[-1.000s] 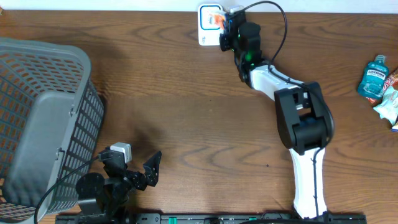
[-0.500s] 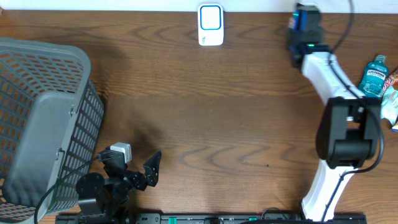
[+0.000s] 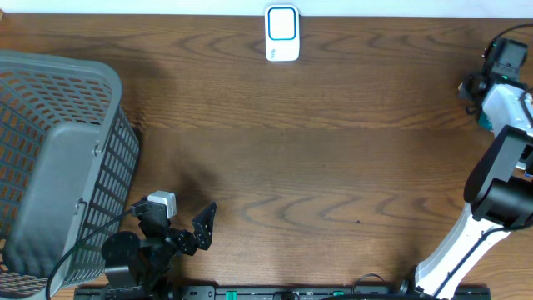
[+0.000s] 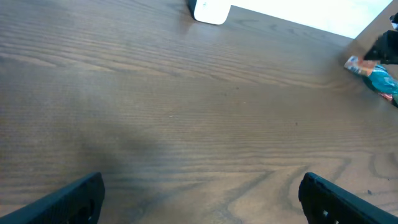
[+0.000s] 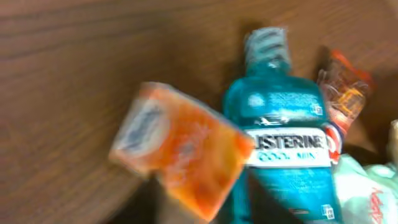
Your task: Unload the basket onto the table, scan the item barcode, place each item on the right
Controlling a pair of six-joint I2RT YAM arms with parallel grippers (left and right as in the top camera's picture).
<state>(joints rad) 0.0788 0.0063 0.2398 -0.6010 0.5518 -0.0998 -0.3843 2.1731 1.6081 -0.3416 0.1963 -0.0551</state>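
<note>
1. Right arm. I have the right gripper [image 3: 487,77] parked at the 3 o'clock edge of the table [image 3: 275,167], over the cluster of loose goods. Its fingers are too small overhead, but in the wrist view they are about half open and still opening.

2. Item. The orange box [image 5: 186,158] fills the middle of the right wrist view, blurred and tilted, just beside the blue mouthwash bottle [image 5: 289,155] and overlapping its lower left corner. I cannot tell whether the box rests on the wood or hangs above it. An orange packet [image 5: 345,93] lies at 2 o'clock from the bottle.

3. Scanner. The scanner [image 3: 281,33] stands at the 12 o'clock edge, well apart from the box. No barcode can be read at this separation; I judge that the item is at the stock pile, not at the reading station.

4. Left arm. The left gripper [image 4: 202,193] sits at 7 o'clock, near the basket [image 3: 58,158], fingers spread wide and empty. I judge that this keeps it clear of the right arm's path to the scanner.

5. Caution. The goods lie crowded together; a careless move could disturb the bottle.
</note>
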